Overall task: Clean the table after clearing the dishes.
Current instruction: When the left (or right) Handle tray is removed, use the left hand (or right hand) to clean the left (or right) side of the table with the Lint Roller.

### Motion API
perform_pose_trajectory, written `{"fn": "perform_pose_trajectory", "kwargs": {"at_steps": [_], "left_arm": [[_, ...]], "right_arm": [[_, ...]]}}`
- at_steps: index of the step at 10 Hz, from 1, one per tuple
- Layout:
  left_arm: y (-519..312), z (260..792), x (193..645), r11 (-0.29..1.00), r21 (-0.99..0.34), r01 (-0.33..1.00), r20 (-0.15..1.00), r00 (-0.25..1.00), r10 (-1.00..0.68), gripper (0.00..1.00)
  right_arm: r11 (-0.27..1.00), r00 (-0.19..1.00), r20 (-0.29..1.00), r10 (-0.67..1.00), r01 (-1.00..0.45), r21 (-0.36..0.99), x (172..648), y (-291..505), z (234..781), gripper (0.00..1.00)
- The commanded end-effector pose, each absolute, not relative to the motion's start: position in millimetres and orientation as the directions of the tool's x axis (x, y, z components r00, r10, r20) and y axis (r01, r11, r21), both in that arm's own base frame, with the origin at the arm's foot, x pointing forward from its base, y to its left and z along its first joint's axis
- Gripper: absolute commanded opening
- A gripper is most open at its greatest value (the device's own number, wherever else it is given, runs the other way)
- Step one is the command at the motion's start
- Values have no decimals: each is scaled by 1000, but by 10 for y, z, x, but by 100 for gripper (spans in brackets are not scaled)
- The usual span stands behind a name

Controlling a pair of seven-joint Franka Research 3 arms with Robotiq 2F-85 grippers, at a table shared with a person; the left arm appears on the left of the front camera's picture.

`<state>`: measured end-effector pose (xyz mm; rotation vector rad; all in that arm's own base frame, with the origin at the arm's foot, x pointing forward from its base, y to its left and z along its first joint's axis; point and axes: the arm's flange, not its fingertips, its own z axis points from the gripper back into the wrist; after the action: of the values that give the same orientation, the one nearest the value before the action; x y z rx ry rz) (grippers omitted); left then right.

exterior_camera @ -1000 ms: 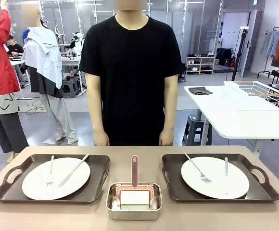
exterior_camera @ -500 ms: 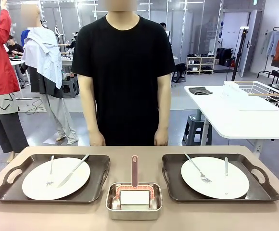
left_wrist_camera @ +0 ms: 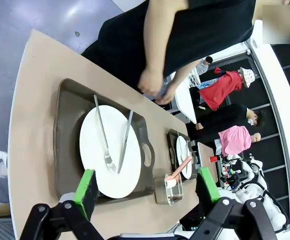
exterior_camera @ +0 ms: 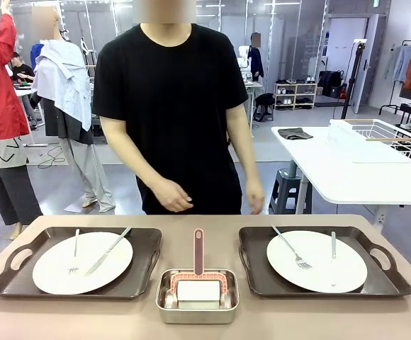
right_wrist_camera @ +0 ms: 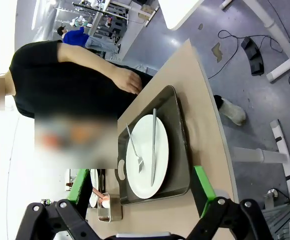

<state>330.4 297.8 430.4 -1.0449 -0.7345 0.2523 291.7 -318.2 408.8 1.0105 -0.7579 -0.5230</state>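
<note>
Two round white plates (exterior_camera: 85, 275) sit on dark brown trays (exterior_camera: 147, 248); person's hand (exterior_camera: 170, 195) has come forward, likely clearing. I find left gripper (left_wrist_camera: 146, 186), right gripper (right_wrist_camera: 140, 184) spread.

Table (exterior_camera: 85, 319): matte tan top, rounded far corners, spans the lower third of the front view. Two dark brown handled trays lie flat on it, well apart: left tray (exterior_camera: 145, 244) at lower left, right tray (exterior_camera: 251, 249) at lower right.

Left plate (exterior_camera: 82, 263): round, white, flat in its tray. Left fork (exterior_camera: 75, 253) lies on its left part, tines toward the bottom edge. Left knife (exterior_camera: 108, 251) lies diagonally across its right part.

Right plate (exterior_camera: 317, 261): round, white, flat in its tray. Right fork (exterior_camera: 291, 249) lies diagonally on the left part, right knife (exterior_camera: 333, 249) nearly upright on the right part.
</note>
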Motion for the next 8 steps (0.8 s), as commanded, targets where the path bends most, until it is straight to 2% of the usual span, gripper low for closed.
{"fn": "perform_pose_trajectory", "kwargs": {"at_steps": [1,8], "left_arm": [[3015,4333,3310,487,-859,159,432,735,522,100],[3015,4333,3310,487,-859,159,432,735,522,100]], "right_arm": [[435,636,316,-704,35,900,2907,-3201,4101,100],[435,636,316,-704,35,900,2907,-3201,4101,100]]}}
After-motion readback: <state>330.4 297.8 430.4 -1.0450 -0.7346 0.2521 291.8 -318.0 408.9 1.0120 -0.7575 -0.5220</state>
